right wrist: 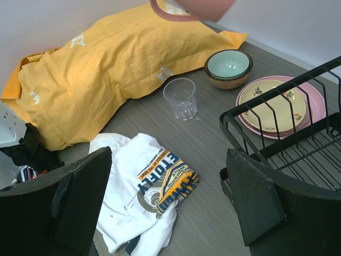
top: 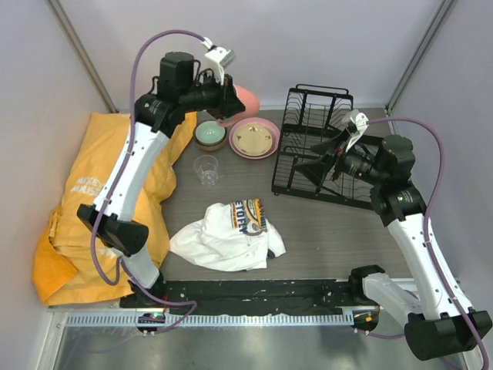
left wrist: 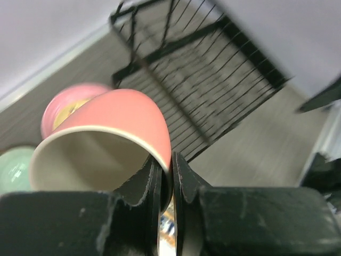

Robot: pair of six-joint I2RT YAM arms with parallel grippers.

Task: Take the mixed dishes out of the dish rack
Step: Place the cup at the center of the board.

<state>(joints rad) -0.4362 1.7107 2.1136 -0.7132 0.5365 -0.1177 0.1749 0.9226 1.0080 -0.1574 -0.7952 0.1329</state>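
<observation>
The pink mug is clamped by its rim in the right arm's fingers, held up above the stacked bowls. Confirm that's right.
Not quite: the left gripper holds the pink mug, not the right. The left wrist view shows its fingers pinching the rim; the top view shows it raised near the stacked bowls.

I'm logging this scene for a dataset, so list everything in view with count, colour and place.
Wire dish rack: one, black, right of centre on the table, no dishes seen in it.
Large plate: one, pink, left of the rack.
Smaller patterned plate: one, cream, stacked on the pink plate.
Outer bowl: one, tan, left of the plates.
Inner bowl: one, mint-green, nested in the tan bowl.
Drinking glass: one, clear, upright in front of the bowls.
Mug: one, pink, held in the air.
Printed T-shirt: one, white, crumpled near the front.
Cloth: one, yellow-orange, along the left.
Left gripper: shut on the mug's rim.
Right gripper: open, empty, beside the rack.
</observation>
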